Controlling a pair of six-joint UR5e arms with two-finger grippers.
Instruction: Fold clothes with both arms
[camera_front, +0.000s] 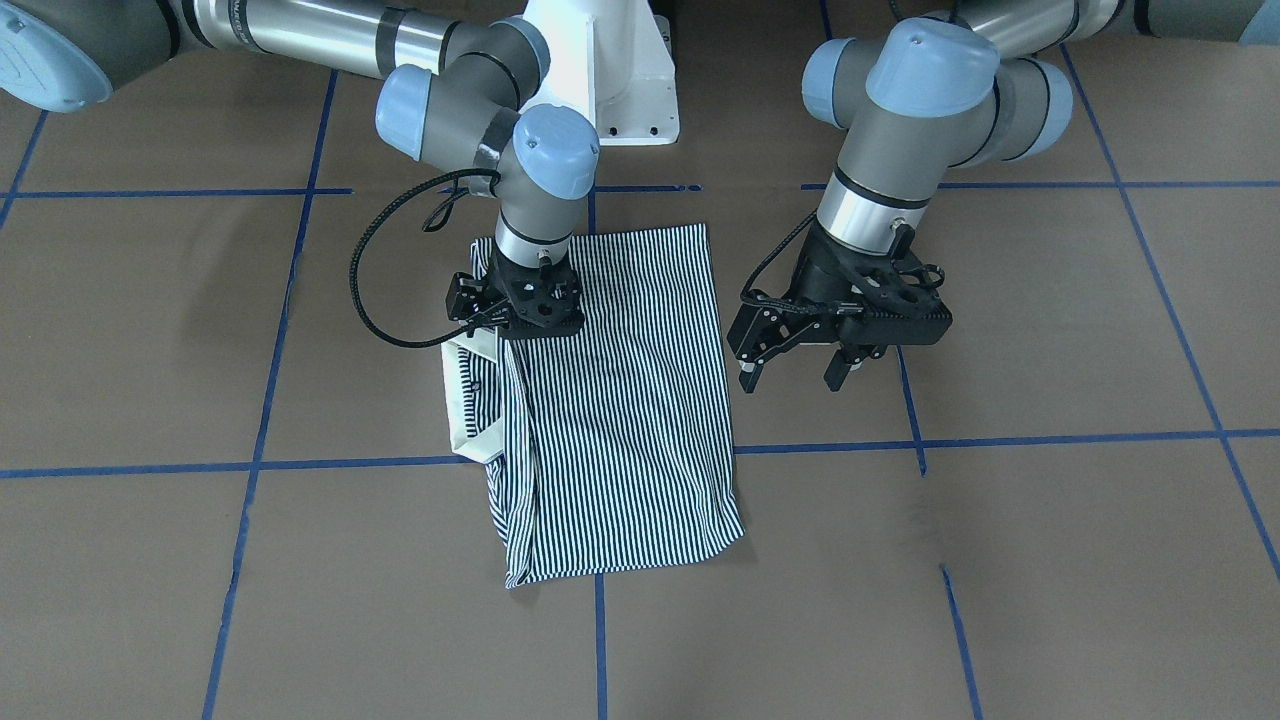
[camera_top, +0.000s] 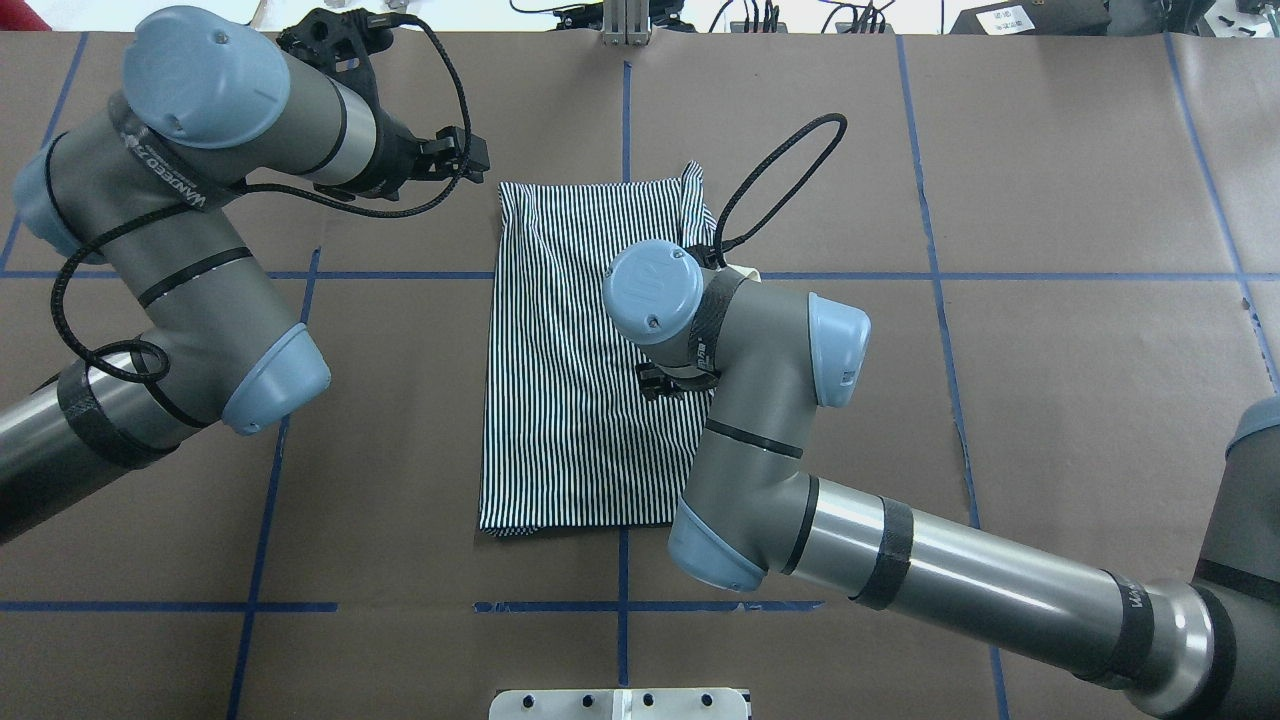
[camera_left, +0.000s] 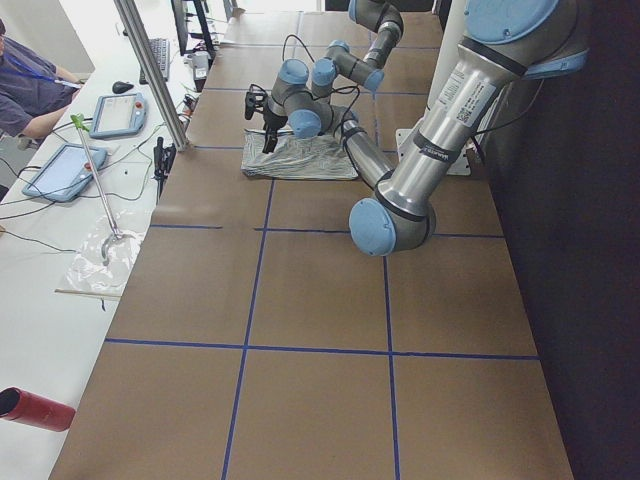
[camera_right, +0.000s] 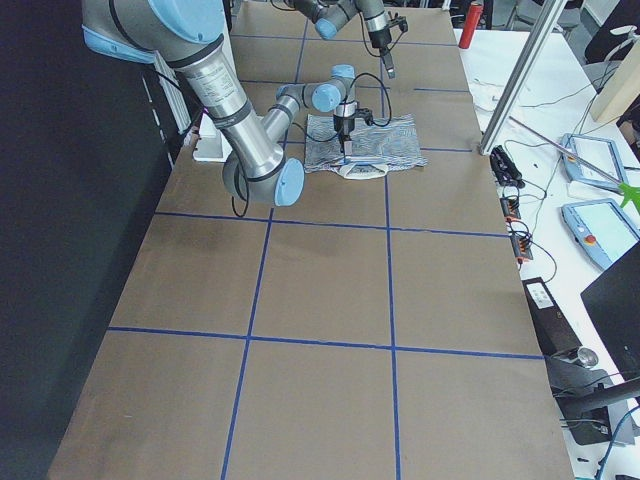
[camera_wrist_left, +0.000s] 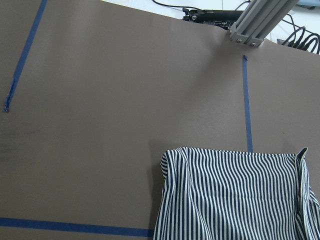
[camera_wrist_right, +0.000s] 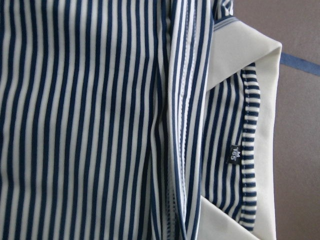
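Navy-and-white striped polo shirt (camera_top: 570, 380) folded into long rectangle, flat at centre of brown-paper-covered table (camera_top: 1050, 400); cream collar (camera_front: 460, 405) protruding at 2 o'clock, overhead view. Judged light, limp, layers prone to sliding: pinch through all layers at corners. Left black two-finger gripper (camera_front: 790, 380) at 10 o'clock, off cloth, spread wide, empty. Right black gripper (camera_front: 515, 320) down beside collar; opening indiscernible.

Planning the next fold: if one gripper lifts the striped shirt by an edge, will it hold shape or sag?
Probably sags: the shirt lies flat with soft wrinkles and stacked folds, so a lifted edge would likely droop and layers unfold. Likely light, as the fabric looks thin. The cream collar looks slightly stiffer and may hold shape better.
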